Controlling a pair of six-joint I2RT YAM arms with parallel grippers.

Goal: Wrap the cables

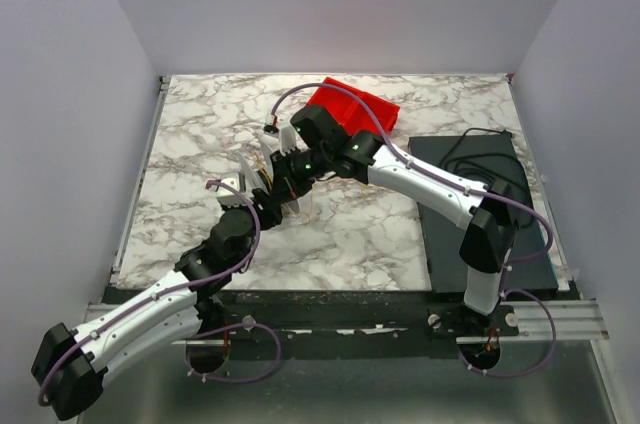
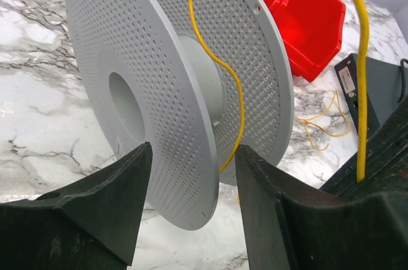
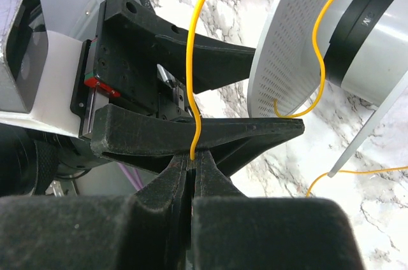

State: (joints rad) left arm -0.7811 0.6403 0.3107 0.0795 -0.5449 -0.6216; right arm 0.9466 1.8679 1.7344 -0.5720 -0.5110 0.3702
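Plain pale lilac walls enclose a grey-veined white marble tabletop on three sides; a dark rectangular mat lies at right.

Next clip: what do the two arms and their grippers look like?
Both the left arm and right arm have white links, black joints, and purple cables looped outside; small green lights glow near the wrists. The left gripper and right gripper have matte black, wedge-shaped fingers.

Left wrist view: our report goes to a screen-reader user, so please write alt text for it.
A grey perforated spool stands upright, its near flange between the black fingers of the left gripper. A thin yellow cable hangs down across its hub; a red bin sits behind on the marble table.
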